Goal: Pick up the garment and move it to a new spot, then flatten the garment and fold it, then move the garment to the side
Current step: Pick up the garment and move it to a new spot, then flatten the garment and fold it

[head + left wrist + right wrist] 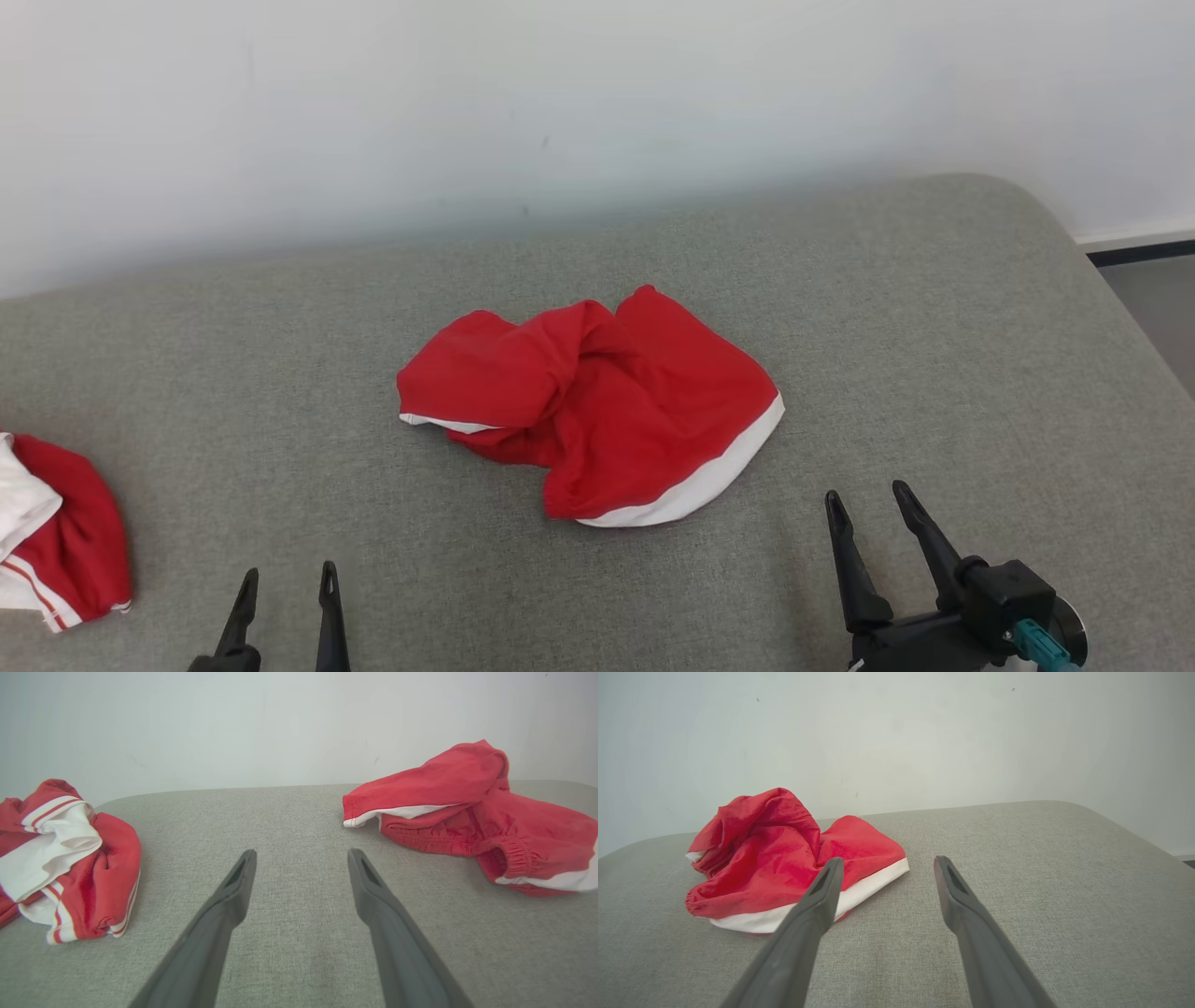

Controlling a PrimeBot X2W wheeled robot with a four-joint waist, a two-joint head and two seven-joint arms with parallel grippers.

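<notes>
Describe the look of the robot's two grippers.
The left gripper and right gripper each have two long, dark jaws tapering to pointed, slotted tips. Behind the right one sits a black boxy mount with a teal plug and a silvery disc.

matt red cloth garment [597, 401] on coarse grey woven upholstery [934, 355]; smooth pale wall [467, 93].

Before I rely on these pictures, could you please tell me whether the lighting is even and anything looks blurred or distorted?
Head view: soft, even light, a faint shadow under the red garment, no glare. Left wrist view: the left gripper blurs toward the bottom edge. Right wrist view: the right gripper blurs likewise; the grey cushion's far edge looks bowed.
</notes>
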